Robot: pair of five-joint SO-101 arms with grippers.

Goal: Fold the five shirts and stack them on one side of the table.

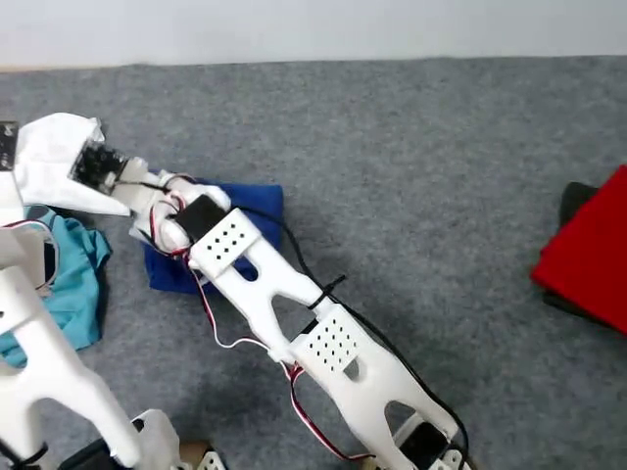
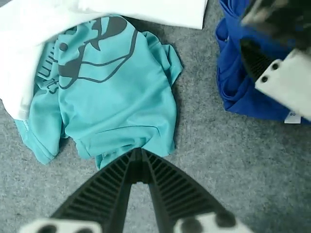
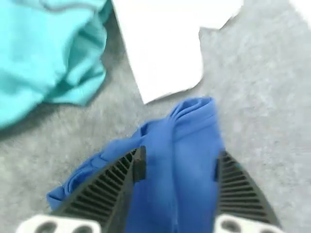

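Two grippers | right gripper (image 3: pixel 180 158) spread wide, astride blue shirt (image 3: pixel 194 121) | left gripper (image 2: pixel 140 154) clenched – tips at teal shirt (image 2: pixel 116 97) hem, beside blue shirt | white shirt (image 3: pixel 160 43) near blue shirt

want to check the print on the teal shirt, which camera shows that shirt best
The left wrist view: the teal shirt lies nearly whole there, dark print up, one edge under the white shirt. The high view has it partly behind an arm; the right wrist view catches a crumpled edge.
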